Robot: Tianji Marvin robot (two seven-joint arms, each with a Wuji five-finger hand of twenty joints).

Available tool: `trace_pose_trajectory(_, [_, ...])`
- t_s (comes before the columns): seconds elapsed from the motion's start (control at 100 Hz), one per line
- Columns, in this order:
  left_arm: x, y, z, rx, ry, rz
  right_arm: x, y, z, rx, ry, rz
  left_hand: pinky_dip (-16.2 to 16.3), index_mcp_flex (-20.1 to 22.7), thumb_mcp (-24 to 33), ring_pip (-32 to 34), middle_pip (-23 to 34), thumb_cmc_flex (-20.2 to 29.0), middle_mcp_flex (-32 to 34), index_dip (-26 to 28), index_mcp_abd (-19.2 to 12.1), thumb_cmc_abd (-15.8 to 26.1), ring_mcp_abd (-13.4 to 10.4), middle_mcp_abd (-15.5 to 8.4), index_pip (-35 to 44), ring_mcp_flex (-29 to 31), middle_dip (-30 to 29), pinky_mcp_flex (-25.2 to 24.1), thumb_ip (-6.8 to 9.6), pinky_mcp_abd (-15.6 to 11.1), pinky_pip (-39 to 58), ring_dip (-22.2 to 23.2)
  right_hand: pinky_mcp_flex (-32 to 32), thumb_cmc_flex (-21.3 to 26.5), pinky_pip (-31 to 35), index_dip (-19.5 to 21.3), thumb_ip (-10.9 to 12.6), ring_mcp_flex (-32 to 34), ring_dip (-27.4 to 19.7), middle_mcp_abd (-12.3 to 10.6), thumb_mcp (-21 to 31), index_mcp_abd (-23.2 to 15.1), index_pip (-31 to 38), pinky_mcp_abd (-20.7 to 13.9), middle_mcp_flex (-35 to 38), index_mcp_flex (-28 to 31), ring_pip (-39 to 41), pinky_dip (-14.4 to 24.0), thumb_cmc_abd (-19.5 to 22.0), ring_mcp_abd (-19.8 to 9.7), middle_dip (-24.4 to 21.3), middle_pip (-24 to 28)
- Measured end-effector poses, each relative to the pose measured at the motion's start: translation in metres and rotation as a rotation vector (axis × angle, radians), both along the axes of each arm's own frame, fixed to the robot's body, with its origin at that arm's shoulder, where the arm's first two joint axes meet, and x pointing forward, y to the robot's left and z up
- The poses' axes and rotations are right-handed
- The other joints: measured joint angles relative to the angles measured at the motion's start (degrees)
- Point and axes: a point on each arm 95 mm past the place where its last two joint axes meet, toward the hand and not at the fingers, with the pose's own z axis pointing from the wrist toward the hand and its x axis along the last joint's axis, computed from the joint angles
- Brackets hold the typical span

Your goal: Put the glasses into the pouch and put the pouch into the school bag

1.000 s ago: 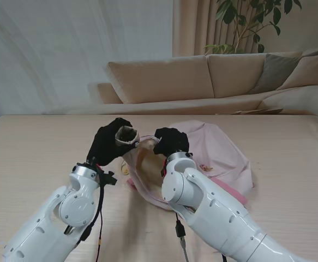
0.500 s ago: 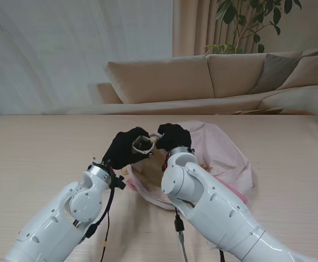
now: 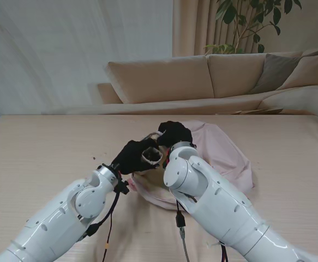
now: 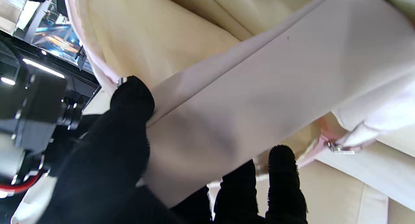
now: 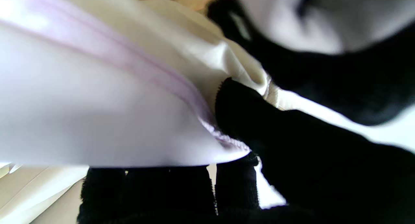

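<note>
- My left hand (image 3: pixel 138 155) grips the pouch (image 3: pixel 151 155) at the school bag (image 3: pixel 219 155) mouth.
- My right hand (image 3: pixel 174 135) pinches the bag's rim open.
- Glasses not visible; presumably inside pouch.
- Risk: rim slips, mouth collapses, pouch snags.

Left hand (image 3: pixel 136 155) holds pouch (image 3: pixel 151 156) at school bag (image 3: pixel 219 150).

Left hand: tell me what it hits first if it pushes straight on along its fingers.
Probably the school bag: the left hand holding the pouch points into its pale lining; depth is unclear.
</note>
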Motion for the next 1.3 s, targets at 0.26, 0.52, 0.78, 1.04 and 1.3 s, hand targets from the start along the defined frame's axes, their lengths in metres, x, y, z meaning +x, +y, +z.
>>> trace_pose_trajectory(0.26, [0.019, -0.016, -0.010, 0.091, 0.031, -0.089, 0.001, -0.003, 0.002, -0.009, 0.000, 0.021, 0.0, 1.9, 0.1, 0.6, 0.0, -0.8, 2.2, -0.7, -2.0, 0.0, -0.7, -0.1, 0.0, 2.0, 2.1, -0.2, 0.00, 0.0, 0.0, 0.3, -2.0, 0.8, 0.0, 0.6, 0.4, -1.4, 0.0, 0.0, 0.5, 0.0, -0.6, -0.4, 0.0, -0.1, 0.9, 0.0, 0.9, 0.0, 0.0, 0.0])
trace_pose_trajectory(0.52, [0.030, -0.027, -0.016, 0.155, 0.049, -0.118, -0.001, -0.006, 0.001, -0.015, -0.012, 0.045, 0.0, 2.4, 0.2, 0.7, -0.5, -0.8, 2.2, -0.9, -2.8, 0.0, -1.2, -0.2, 0.2, 2.6, 2.6, -0.4, 0.00, 0.0, 0.0, 0.3, -3.1, 0.0, -0.1, 0.8, 0.7, -3.6, 0.1, 1.3, 0.1, -0.7, -0.7, -1.0, -1.6, -0.7, 1.5, 0.0, 0.8, 0.7, -0.1, -0.8])
trace_pose_trajectory(0.78, [0.039, -0.033, -0.029, 0.227, 0.094, -0.145, -0.005, -0.007, -0.001, -0.014, -0.002, 0.058, 0.0, 2.5, 4.0, 0.7, -1.3, -3.8, 3.4, -2.7, -4.6, -0.7, -1.3, -0.2, 0.1, 2.6, 0.9, -0.7, 0.00, 0.0, 0.0, 0.3, -3.4, 0.0, -0.1, 0.9, 0.3, -3.7, 0.1, 2.2, 0.0, -0.9, -0.7, -1.0, -2.5, -0.7, 2.0, 0.0, 0.8, 1.3, -0.7, -1.3])
trace_pose_trajectory(1.04, [0.045, -0.040, -0.032, 0.297, 0.104, -0.162, -0.010, 0.001, 0.000, -0.002, 0.003, 0.085, 0.0, 2.5, 13.2, -1.6, -6.0, -15.0, -2.7, -7.4, -1.8, -1.6, -2.0, -0.1, -12.1, -1.4, -4.2, -1.9, 0.00, 0.0, 0.0, 0.3, -3.8, 0.0, -0.1, 0.9, 0.3, -3.7, 0.1, 1.7, 0.0, -1.0, -0.7, -1.0, -2.5, -0.7, 2.1, 0.0, 0.8, 0.8, -0.5, 0.0])
trace_pose_trajectory(1.3, [0.043, -0.043, -0.035, 0.363, 0.119, -0.173, -0.012, 0.002, 0.000, 0.006, 0.008, 0.094, -0.9, -1.8, 0.9, -16.8, -21.2, -17.7, -15.3, -28.1, -0.5, -3.4, -2.7, 3.7, -35.1, -15.8, -18.2, -5.0, 0.00, -1.0, -3.8, -8.5, -3.8, 0.0, -0.1, 1.3, 0.2, -3.7, 0.1, 1.4, 0.0, -1.0, -0.7, -1.0, -2.4, -0.7, 2.1, 0.0, 0.8, 0.5, -0.1, 0.0])
